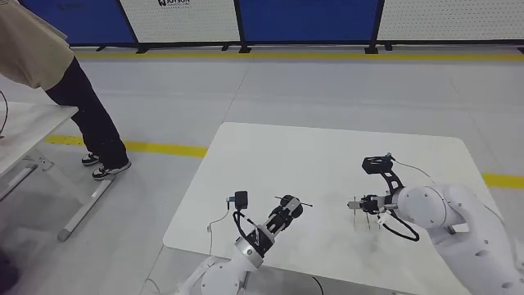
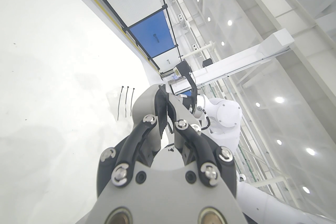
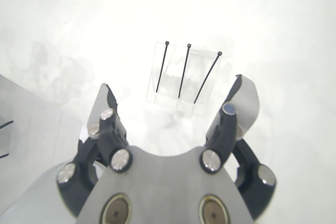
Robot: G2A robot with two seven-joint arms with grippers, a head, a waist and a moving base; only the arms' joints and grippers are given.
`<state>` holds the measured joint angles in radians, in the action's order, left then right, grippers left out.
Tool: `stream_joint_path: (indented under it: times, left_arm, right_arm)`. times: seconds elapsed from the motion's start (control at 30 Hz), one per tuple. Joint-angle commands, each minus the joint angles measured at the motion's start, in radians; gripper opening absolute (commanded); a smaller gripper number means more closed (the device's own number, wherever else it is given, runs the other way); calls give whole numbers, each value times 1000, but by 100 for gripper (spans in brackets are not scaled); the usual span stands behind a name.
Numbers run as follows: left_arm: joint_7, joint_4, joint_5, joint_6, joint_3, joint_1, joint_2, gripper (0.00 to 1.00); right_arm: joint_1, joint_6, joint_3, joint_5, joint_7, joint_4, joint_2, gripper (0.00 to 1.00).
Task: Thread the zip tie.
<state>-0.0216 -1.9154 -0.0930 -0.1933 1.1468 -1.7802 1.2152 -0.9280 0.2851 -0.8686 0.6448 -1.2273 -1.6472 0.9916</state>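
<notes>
Three black zip ties [image 3: 185, 71] lie side by side on a small clear holder [image 3: 210, 83] on the white table [image 1: 327, 156]. My right gripper [image 3: 172, 83] hangs open well above the holder, one finger on each side of the ties. The top view shows this gripper [image 1: 360, 205] right over the ties [image 1: 363, 220]. My left gripper [image 2: 164, 101] is shut and held off the table to the left of the holder. A thin black zip tie [image 1: 289, 201] crosses its fingertips at the left gripper [image 1: 288, 206] in the top view. The three ties [image 2: 126, 101] lie beyond it.
The table's front edge runs close behind both arms. A second white table [image 1: 24, 131] stands off to the left across a strip of floor. Blue and white panels [image 1: 311, 4] line the back of the room.
</notes>
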Motion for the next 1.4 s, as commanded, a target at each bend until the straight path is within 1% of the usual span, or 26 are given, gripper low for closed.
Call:
stream_joint_path:
  times: [0.0,0.03,0.1,0.17,0.33,0.37,0.43,0.53,0.63,0.7,0.77,0.9,0.93,1.1,1.13,1.17,1.37]
  left_arm:
    - [0,0,0,0,0,0,0,0]
    - [0,0,0,0,0,0,0,0]
    - [0,0,0,0,0,0,0,0]
    - [0,0,0,0,0,0,0,0]
    - [0,0,0,0,0,0,0,0]
    - [0,0,0,0,0,0,0,0]
    - [0,0,0,0,0,0,0,0]
    - [0,0,0,0,0,0,0,0]
    - [0,0,0,0,0,0,0,0]
    - [0,0,0,0,0,0,0,0]
    - [0,0,0,0,0,0,0,0]
    - [0,0,0,0,0,0,0,0]
    - [0,0,0,0,0,0,0,0]
    - [0,0,0,0,0,0,0,0]
    - [0,0,0,0,0,0,0,0]
    - [0,0,0,0,0,0,0,0]
    - [0,0,0,0,0,0,0,0]
  right_arm:
    - [4,3,3,-3,1,5,3,49]
    - [4,5,4,-5,2,8,5,50]
    - [5,8,6,-4,1,14,8,55]
    - [6,15,7,-1,-5,21,9,57]
    - [4,21,8,-5,-14,38,14,51]
    - [2,20,8,-7,-14,41,15,53]
    - [-1,19,10,-8,-14,50,17,50]
    - [-2,21,15,-3,-15,64,20,51]
    - [1,30,19,-1,-13,79,25,56]
    - [3,33,21,1,-11,87,27,50]
    - [9,44,28,10,-11,100,31,48]
    - [20,47,37,8,-5,117,40,47]
    - [21,45,36,6,-3,118,42,45]
    - [13,43,22,13,-3,106,41,44]
    - [11,45,19,15,-5,105,40,42]
    - [10,47,15,16,-8,106,40,38]
    - [12,47,19,21,-21,127,45,38]
